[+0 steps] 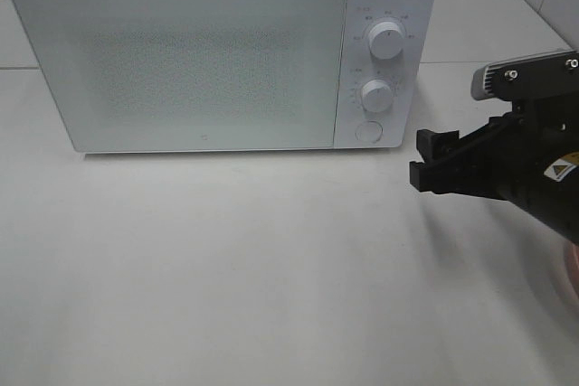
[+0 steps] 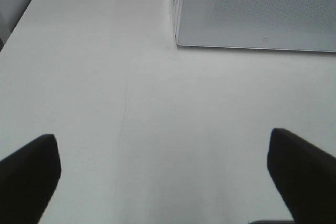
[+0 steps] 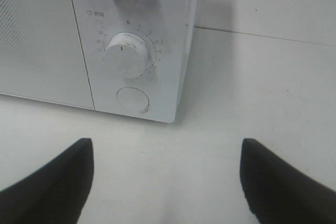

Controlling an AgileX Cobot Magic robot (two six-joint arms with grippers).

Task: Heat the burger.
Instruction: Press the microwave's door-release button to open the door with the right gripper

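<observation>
Right of microwave [image 1: 199,61], right gripper [image 1: 422,158] spread wide

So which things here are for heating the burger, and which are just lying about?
For the job: white boxy microwave, door shut; its round white button; black right end effector, open.
Just there: plain white tabletop. No burger in view.

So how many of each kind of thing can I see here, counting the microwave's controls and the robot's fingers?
Microwave: 1
Dials: 2, upper knob and lower knob
Round button: 1
Pairs of robot fingers: 2, left fingers and right fingers, both open and empty
Burger: 0 in view
Total: 6
</observation>
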